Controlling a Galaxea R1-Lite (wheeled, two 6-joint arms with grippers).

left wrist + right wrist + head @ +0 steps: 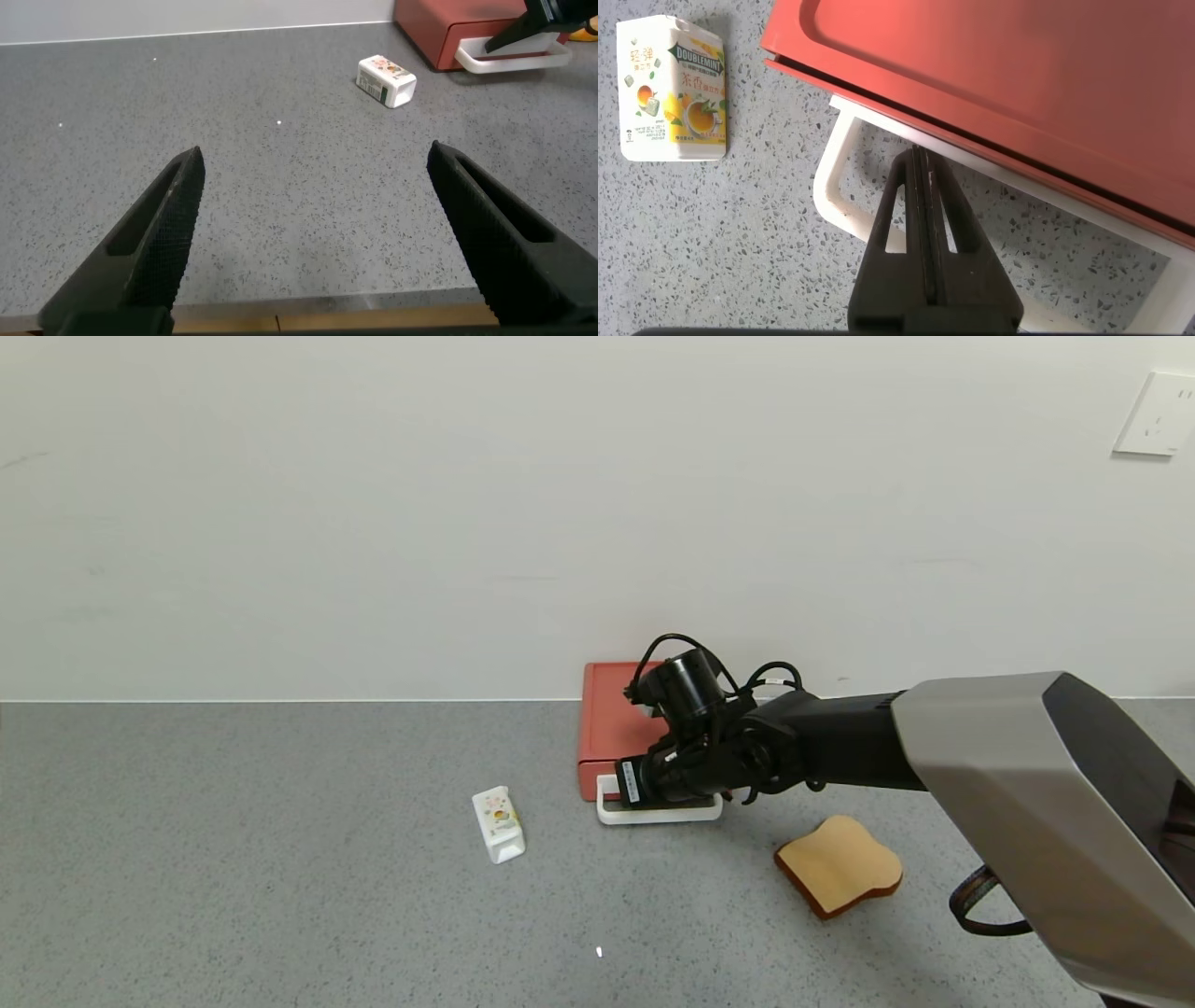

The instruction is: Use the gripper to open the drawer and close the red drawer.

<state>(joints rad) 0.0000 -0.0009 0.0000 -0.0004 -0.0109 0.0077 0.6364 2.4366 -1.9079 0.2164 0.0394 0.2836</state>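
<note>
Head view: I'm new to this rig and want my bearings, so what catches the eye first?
The red drawer against the back wall stands out, with the right tool down inside its white loop handle, fingers pressed together. A slice of toast lies to its right and a small white gum carton to its left. The left tool hovers open, well clear.

Free room and obstacles. The drawer (611,723) stands against the worktop's back edge, its white handle (659,813) occupied by the right gripper (644,784). A white carton (499,823) and a bread slice (838,865) flank the approach, with bare grey worktop (233,859) toward the left edge.
</note>
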